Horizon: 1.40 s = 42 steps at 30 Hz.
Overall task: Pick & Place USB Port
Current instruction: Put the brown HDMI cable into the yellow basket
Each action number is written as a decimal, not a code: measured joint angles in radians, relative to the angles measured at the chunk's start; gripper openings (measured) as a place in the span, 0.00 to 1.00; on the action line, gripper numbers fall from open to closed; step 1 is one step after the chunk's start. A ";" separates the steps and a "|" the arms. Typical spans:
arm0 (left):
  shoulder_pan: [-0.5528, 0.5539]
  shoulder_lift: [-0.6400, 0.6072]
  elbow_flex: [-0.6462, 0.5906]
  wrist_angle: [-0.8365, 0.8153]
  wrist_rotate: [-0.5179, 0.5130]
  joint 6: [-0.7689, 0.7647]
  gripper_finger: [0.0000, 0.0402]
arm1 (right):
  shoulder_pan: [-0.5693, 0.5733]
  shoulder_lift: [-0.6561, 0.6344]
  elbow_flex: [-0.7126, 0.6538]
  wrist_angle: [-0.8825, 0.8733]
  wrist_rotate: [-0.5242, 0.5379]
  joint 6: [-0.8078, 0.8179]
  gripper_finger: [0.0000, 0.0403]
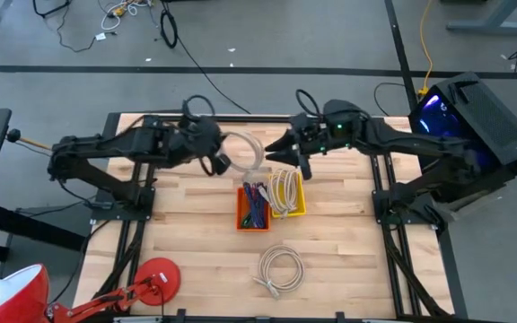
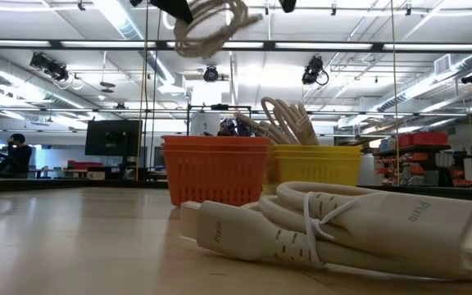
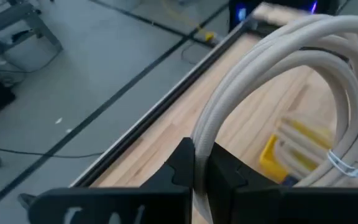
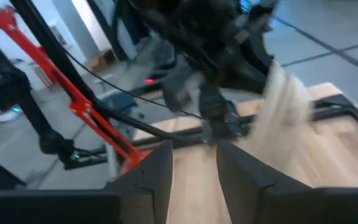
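Note:
My left gripper [image 1: 215, 162] is shut on a coiled white USB cable [image 1: 245, 151], held high above the table's far middle; the coil also shows at the top of the low view [image 2: 211, 24]. My right gripper [image 1: 278, 154] stands open just right of the coil, at about the same height, with nothing between its fingers [image 4: 194, 168]. Below them an orange basket [image 1: 253, 207] with coloured cables and a yellow basket [image 1: 288, 192] with white cables stand side by side. A second white coil [image 1: 280, 269] lies flat near the front edge. My left gripper pinches the coil's bundled strands [image 3: 199, 140] between its two fingers, at the coil's left side. The fingers come from the table's left, slanting downward, and lie across the strands. The coil is lifted clear and loops out beyond the fingertips toward my right gripper.
A red lamp base [image 1: 156, 278] sits at the near left corner. A black box with blue lights [image 1: 474, 108] stands off the table's right. In the low view the near coil's plug [image 2: 220, 233] fills the foreground before the baskets [image 2: 217, 168].

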 joint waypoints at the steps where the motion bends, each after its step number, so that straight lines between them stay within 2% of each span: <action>1: 0.004 0.016 0.000 0.000 0.008 0.006 0.05 | 0.000 0.009 0.000 0.010 -0.005 0.010 0.31; 8: 0.011 0.065 0.000 0.008 0.033 0.050 0.05 | -0.018 0.043 0.000 -0.037 0.001 0.009 0.31; 25: 0.008 0.026 0.000 0.045 0.016 0.080 0.05 | -0.098 0.042 0.000 -0.126 0.049 -0.013 0.31; 42: 0.014 0.035 0.000 0.164 0.025 0.146 0.05 | -0.054 0.041 0.000 -0.083 0.024 -0.009 0.30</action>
